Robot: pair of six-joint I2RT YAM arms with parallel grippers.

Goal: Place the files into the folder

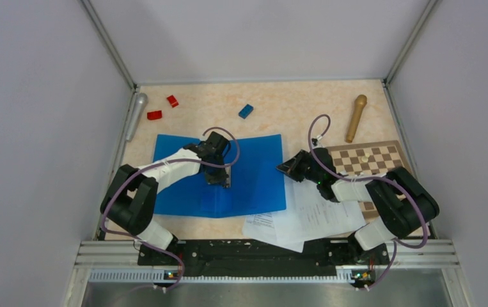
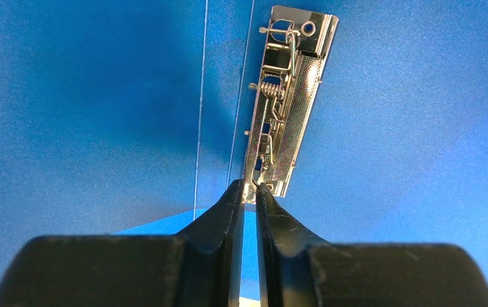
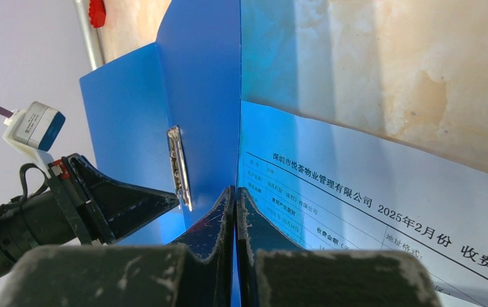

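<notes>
The blue folder (image 1: 254,173) lies open on the table, and its metal clip (image 2: 286,96) runs along the spine. My left gripper (image 1: 219,179) hangs over the spine. Its jaws (image 2: 247,187) stand a narrow gap apart, with the near end of the clip's wire lever between the tips. My right gripper (image 1: 288,168) is at the folder's right edge. It is shut (image 3: 235,192) on the rim of the right cover (image 3: 206,96). The files (image 1: 311,217), white printed sheets, lie fanned at the front right, partly under that cover (image 3: 369,211).
A chessboard (image 1: 366,160) sits at the right under my right arm, and a wooden cylinder (image 1: 356,118) lies behind it. A grey cylinder (image 1: 135,115), two red blocks (image 1: 155,115) (image 1: 173,100) and a small blue block (image 1: 246,111) lie at the back. Walls close in three sides.
</notes>
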